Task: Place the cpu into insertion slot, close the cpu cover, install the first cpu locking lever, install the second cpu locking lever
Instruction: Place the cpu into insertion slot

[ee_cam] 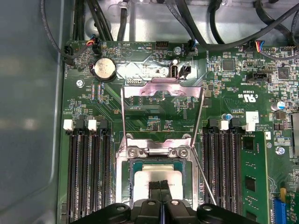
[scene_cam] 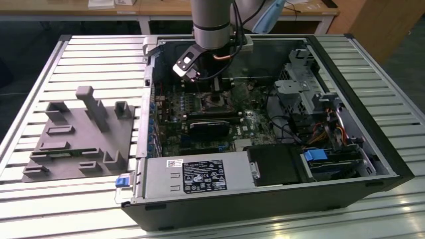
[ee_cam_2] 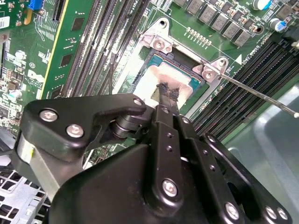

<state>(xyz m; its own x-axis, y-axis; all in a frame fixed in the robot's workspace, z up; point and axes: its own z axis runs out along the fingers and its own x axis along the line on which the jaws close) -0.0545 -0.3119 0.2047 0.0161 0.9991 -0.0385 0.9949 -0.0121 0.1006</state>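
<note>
The claw (ee_cam: 161,187) has its two fingers pressed together with nothing between them, tips down on the silvery chip (ee_cam: 148,176). The chip lies flat in the socket (ee_cam: 125,182). The cover (ee_cam: 161,88) stands swung up, and a thin lever (ee_cam_2: 261,95) juts out loose. In the exterior view the socket sits at 12 o'clock from a black block (scene_cam: 209,128) inside the computer case (scene_cam: 265,204).

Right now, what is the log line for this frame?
gripper: shut, tips at cpu | cpu: in slot | cover: open | lever: unlatched
</note>
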